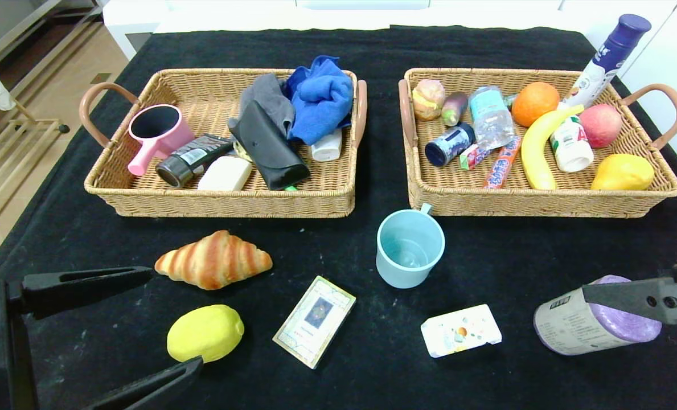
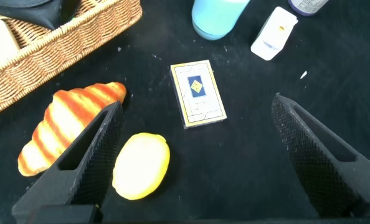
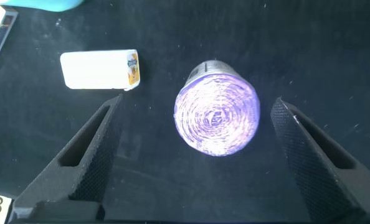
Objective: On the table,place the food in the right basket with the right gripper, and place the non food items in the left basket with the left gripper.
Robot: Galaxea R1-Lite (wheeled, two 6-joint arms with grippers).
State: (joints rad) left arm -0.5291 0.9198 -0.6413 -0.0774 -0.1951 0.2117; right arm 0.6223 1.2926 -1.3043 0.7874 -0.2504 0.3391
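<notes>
On the black table in front of the baskets lie a croissant, a lemon, a cream card box, a pale blue mug, a white carton and a purple roll. My left gripper hangs open and empty at the near left, with the lemon beside one finger. My right gripper is open above the purple roll, not touching it. One of its fingers shows at the right edge.
The left basket holds a pink cup, a blue cloth, a black case and small items. The right basket holds a water bottle, a banana, an orange, an apple and more. Floor lies beyond the table's left edge.
</notes>
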